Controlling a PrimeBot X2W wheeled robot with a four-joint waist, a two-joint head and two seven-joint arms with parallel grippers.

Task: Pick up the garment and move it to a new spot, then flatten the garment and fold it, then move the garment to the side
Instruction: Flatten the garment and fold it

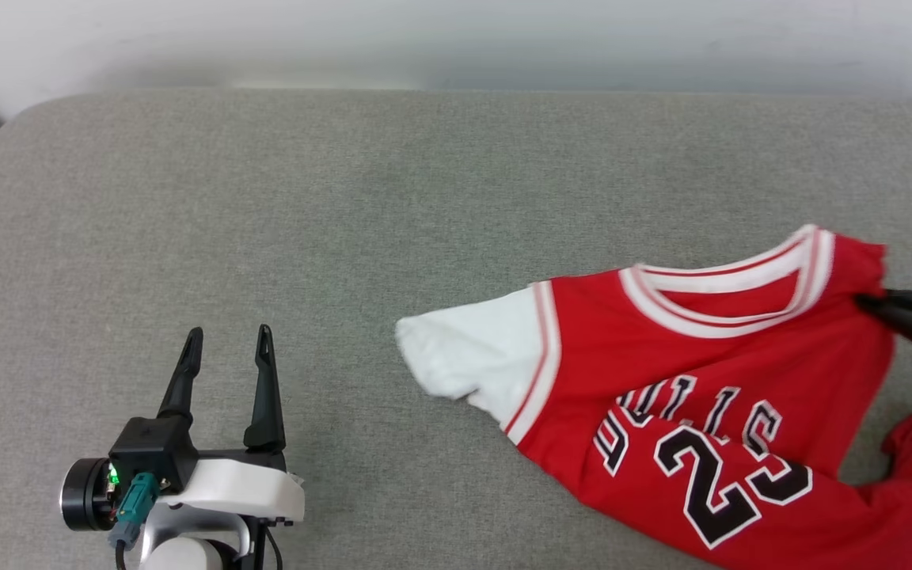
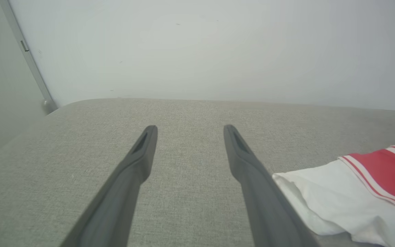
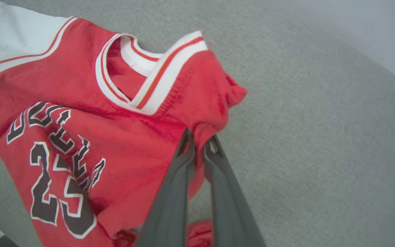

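Right gripper (image 3: 199,139): two dark fingers drawn nearly together, pinching a gathered bunch of red cloth at the garment's shoulder, just beside the collar; in the head view it enters from the right edge (image 1: 872,302) with its tips buried in the same fold. State: clamped on cloth. Left gripper (image 1: 229,332): fingers spread wide with nothing between them, standing over bare surface at the lower left, well apart from the body of the shirt; its wrist view (image 2: 189,128) shows the white sleeve lying near its right finger, and whether they touch cannot be told. Garment (image 1: 701,372): red jersey, chest side up, black white-outlined lettering and number legible. It lies on the right part of the grey upholstered surface (image 1: 266,198). White sleeve (image 1: 472,352) extended toward the middle; striped collar (image 1: 733,297) open and facing away from the robot; lower hem rumpled and doubled over at the lower right. Wall (image 2: 201,51): pale, behind the surface. Progress, as judged: only the opening step is in hand, with a grip taken on one shoulder and most of the shirt resting on the surface. Outstanding: relocation to a new spot, flattening, folding, setting aside.
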